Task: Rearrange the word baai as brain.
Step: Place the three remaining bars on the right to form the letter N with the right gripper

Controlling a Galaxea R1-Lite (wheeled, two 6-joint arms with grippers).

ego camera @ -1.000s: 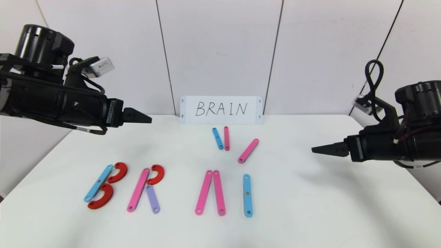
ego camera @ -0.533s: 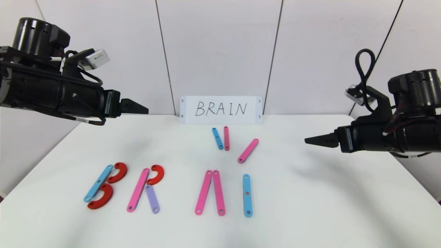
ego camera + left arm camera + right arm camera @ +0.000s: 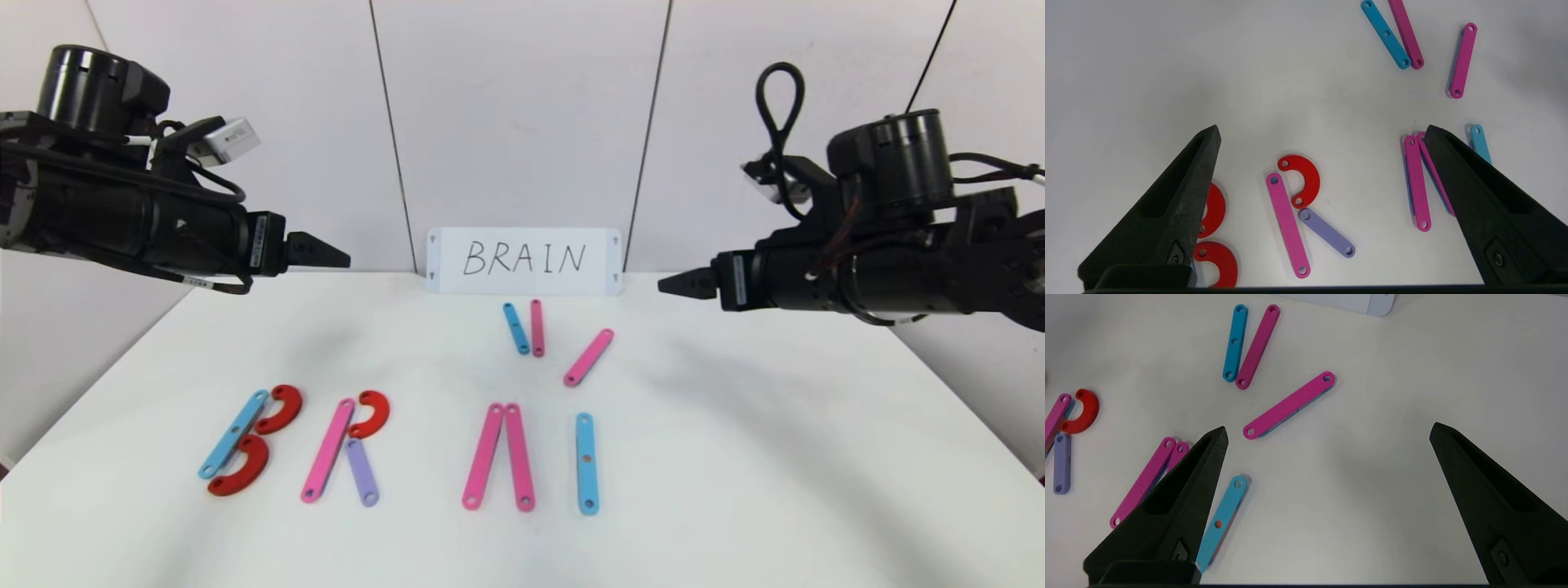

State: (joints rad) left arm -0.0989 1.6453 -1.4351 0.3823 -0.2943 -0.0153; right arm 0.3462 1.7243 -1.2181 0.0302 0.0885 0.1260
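Pink, blue, purple and red plastic pieces are seen from the head camera, spread over a white table (image 3: pixel 735 457). Twelve pieces are counted: five pink strips, three blue strips, one purple strip and three red curves.

The front row (image 3: pixel 392 449) lies below and between both pincers, spelling B, R, an uncrossed A and I. The B is made of one blue strip (image 3: pixel 233 434) and two red curves (image 3: pixel 279 409). The R is made of one pink strip (image 3: pixel 327 450), one red curve (image 3: pixel 371 413) and the purple strip (image 3: pixel 361 472). Two pink strips (image 3: pixel 498 456) meet at the top, and one blue strip (image 3: pixel 586 463) stands alone.

Three loose strips lie farther back: a blue and pink pair (image 3: pixel 525 327), touching, and a slanted pink strip (image 3: pixel 588 357). A white card (image 3: pixel 524 260) reading "BRAIN" stands against the wall, between the two pincers. The left gripper (image 3: pixel 326 255) is held high over the table's left far edge. The right gripper (image 3: pixel 682 284) is held high to the right of the card. Nothing lies in the way of either.

From the left wrist, the left pincer (image 3: pixel 1323 134) is shown spread wide and empty, the R lying between its fingers, the loose strips beyond them.

From the right wrist, the right pincer (image 3: pixel 1327 433) is shown spread wide and empty. The slanted pink strip (image 3: pixel 1289 404) lies just beyond one fingertip; bare table is seen between the fingers.
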